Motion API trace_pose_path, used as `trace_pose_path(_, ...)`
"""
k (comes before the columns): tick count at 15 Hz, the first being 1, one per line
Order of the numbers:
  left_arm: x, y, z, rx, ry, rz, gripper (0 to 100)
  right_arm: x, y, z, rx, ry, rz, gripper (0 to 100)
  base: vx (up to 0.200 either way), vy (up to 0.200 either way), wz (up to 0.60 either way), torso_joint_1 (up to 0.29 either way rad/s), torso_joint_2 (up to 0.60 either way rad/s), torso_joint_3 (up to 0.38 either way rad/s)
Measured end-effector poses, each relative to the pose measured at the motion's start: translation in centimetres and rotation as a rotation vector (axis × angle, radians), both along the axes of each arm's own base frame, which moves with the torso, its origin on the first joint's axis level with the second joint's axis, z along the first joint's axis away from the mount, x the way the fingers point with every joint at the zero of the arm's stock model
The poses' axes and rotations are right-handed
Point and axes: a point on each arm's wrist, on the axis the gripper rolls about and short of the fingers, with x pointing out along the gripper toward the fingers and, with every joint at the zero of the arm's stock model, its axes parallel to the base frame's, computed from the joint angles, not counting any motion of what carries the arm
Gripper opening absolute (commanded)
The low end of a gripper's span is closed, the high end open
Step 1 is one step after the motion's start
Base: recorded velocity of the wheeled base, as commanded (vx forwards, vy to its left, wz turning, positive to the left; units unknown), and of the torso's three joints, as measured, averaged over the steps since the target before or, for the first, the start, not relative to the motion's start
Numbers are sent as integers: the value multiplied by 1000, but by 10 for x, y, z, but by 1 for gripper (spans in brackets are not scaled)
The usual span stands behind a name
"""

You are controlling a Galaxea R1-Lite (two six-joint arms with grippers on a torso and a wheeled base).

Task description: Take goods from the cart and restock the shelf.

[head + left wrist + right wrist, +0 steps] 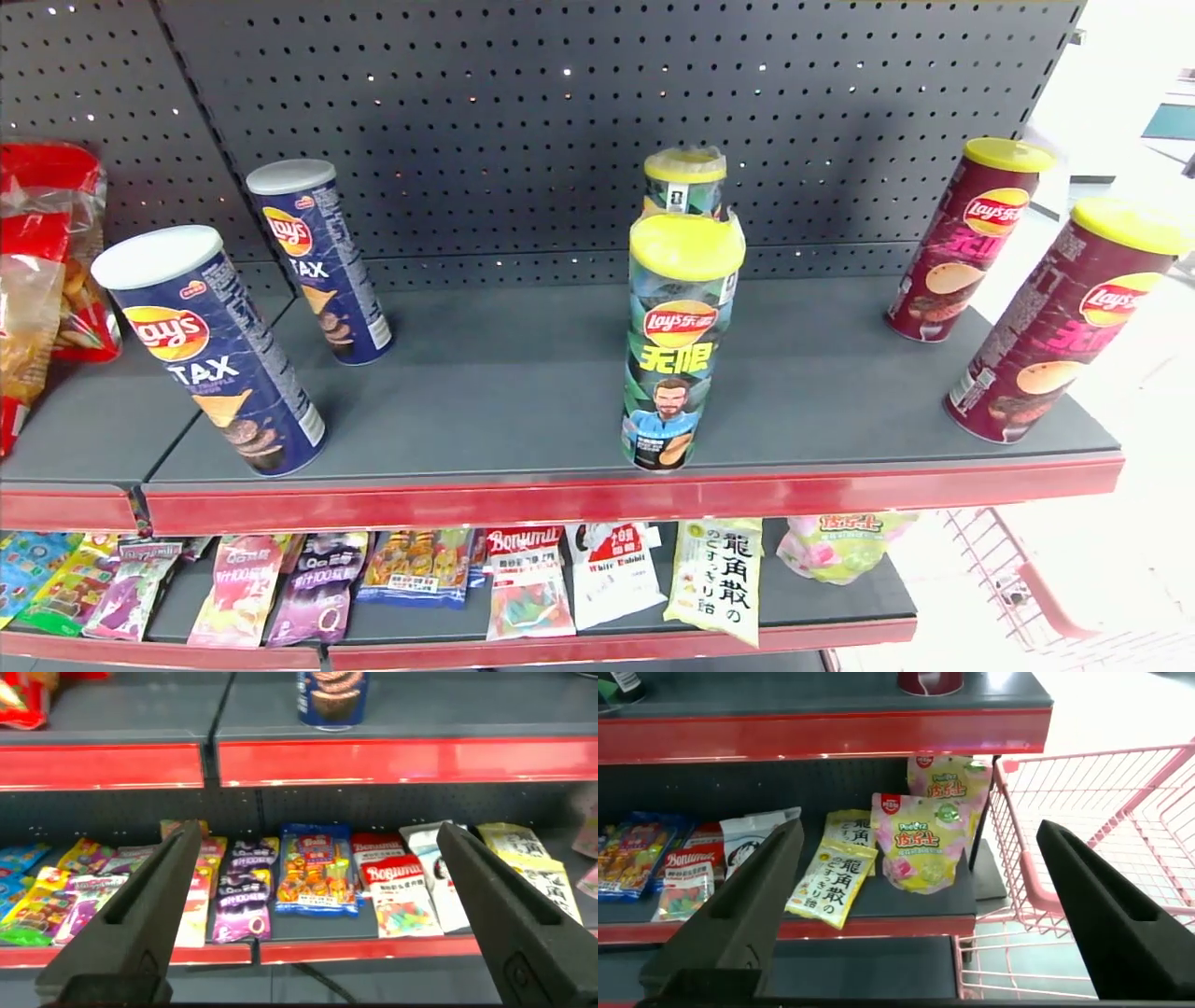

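Note:
The upper grey shelf [523, 373] holds upright chip cans: two blue ones [210, 350] at the left, a green one [680, 345] in the middle with another [684, 182] behind it, and two maroon ones [1064, 322] at the right. A pink wire cart [1008, 579] stands at the lower right, beside the shelf's end; it looks empty. My left gripper [318, 831] is open and holds nothing, facing the lower shelf's candy bags [316, 868]. My right gripper [922, 831] is open too, in front of a pink-and-green candy bag [920, 840], with the cart [1102, 812] close beside it.
Red snack bags [42, 252] sit at the far left of the upper shelf. Wide bare gaps lie between the can groups. The lower shelf [822, 597] carries a row of candy bags, among them a yellow one [836, 868]. Red price rails edge both shelves.

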Motion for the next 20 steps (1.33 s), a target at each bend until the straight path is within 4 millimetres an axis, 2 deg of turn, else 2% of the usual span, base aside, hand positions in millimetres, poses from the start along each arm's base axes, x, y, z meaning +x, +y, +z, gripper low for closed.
trace_pose_path(7,0,0,0,0,0,0,100,0,0,0,0,0,0,100,0,0,0,0,0,0)
trace_pose_path(10,0,0,0,0,1,0,100,0,0,0,0,-1,0,100,200,0,0,-4,1,5)
trace_pose_path(20,0,0,0,0,1,0,100,0,0,0,0,0,0,100,0,0,0,0,0,0)
